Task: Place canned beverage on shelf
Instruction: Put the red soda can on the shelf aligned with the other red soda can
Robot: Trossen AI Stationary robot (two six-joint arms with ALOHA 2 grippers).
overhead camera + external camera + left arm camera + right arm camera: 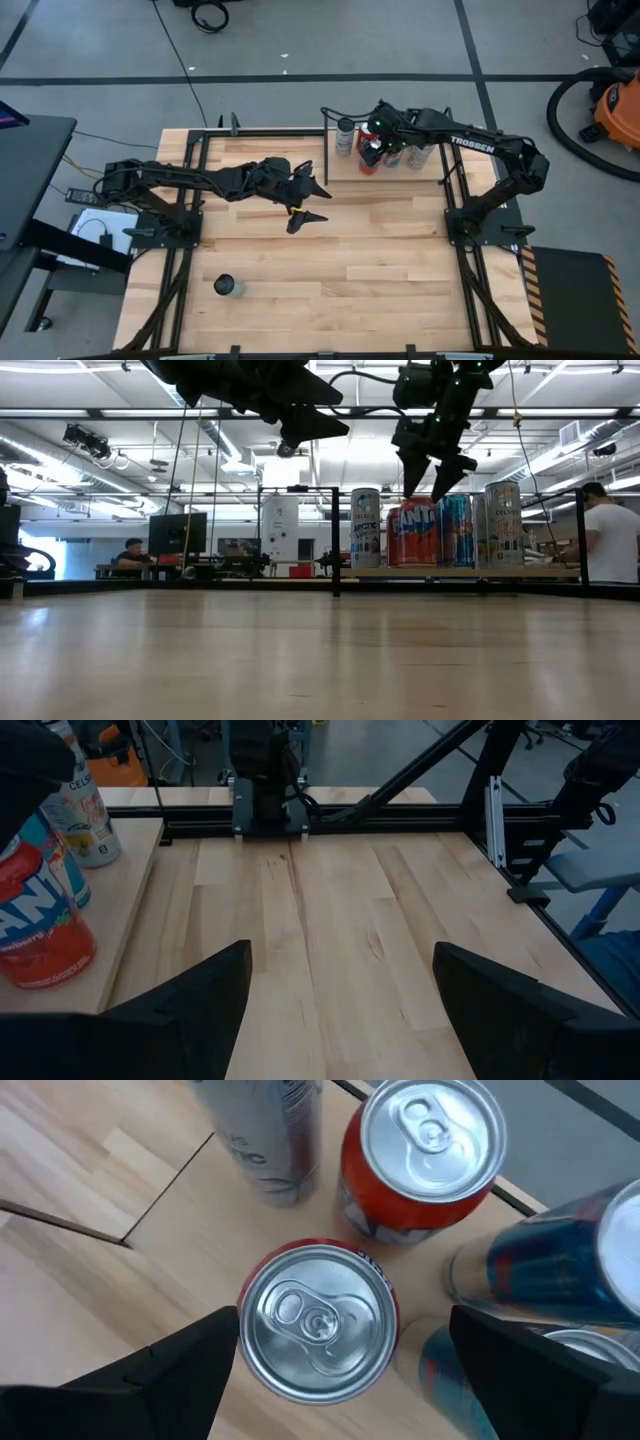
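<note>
Pale wooden shelf (385, 178) w/ black rod edging carries several upright cans; red Fanta can (318, 1325) on it, directly under right gripper (340, 1365), fingers spread, not touching. Left gripper (312, 200) beside shelf, fingers apart, empty.

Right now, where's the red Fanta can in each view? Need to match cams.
High: red Fanta can on the shelf, under the open right gripper.
Low: right of centre among the shelf cans, gripper above.
Left wrist: at the picture's left edge.
Right wrist: likely the lid between the fingers.
Shared landmark: the slim silver can beside it.
</note>
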